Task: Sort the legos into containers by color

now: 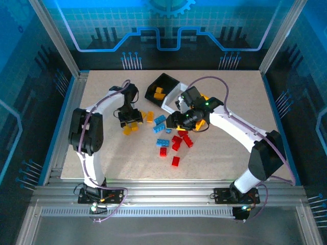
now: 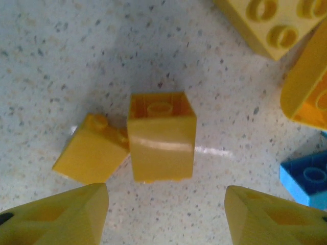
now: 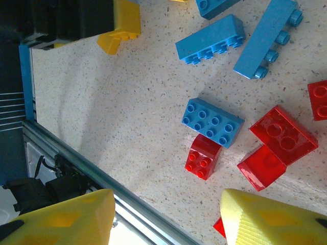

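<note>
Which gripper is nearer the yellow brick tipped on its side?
Left. The left gripper hangs right over the yellow brick, jaws open. The right gripper is apart from it, above the blue 2x4 brick and red bricks.

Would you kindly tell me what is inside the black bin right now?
A few yellow-orange bricks lie in the black bin. Anything beneath them is covered and cannot be seen.
</note>
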Controlling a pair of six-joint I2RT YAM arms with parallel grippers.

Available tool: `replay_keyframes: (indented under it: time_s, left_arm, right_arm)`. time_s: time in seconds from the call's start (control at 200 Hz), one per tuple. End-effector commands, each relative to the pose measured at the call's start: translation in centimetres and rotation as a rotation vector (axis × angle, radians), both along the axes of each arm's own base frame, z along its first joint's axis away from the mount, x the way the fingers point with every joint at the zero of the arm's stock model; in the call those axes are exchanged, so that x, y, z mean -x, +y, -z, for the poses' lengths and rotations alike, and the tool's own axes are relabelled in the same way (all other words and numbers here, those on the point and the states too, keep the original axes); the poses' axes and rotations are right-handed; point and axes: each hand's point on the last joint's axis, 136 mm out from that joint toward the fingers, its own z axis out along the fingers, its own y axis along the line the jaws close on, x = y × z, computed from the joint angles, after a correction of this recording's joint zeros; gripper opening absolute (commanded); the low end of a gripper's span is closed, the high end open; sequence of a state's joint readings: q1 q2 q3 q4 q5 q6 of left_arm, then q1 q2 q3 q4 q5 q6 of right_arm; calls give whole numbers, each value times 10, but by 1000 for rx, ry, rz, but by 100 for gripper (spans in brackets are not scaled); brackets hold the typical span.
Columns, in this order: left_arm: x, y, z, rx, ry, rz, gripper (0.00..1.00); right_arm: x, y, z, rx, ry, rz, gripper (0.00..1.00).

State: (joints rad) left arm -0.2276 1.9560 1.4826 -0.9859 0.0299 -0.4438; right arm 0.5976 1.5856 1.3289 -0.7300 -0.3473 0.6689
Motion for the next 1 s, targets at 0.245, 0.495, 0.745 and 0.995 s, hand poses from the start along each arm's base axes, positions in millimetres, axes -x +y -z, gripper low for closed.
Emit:
replay_keyframes:
  time_s: [0.245,0.495,0.745,0.995]
  left_arm:
    - [-23,-1,21,-47,28,43,54]
    - [-21,-3,28,-41,55,42,39]
    - [-29,-14,3,21,21,16,35]
    - [-92,-63,-72,345,-185,-109,36]
  right_arm:
    - [9,-11,-8,19,-18,10,58]
    - [5,-15,-8,17,-21,29,58]
    - [1,-16,-9,16,-29,35,58]
    - [-2,-29,-13,13,-41,65,59]
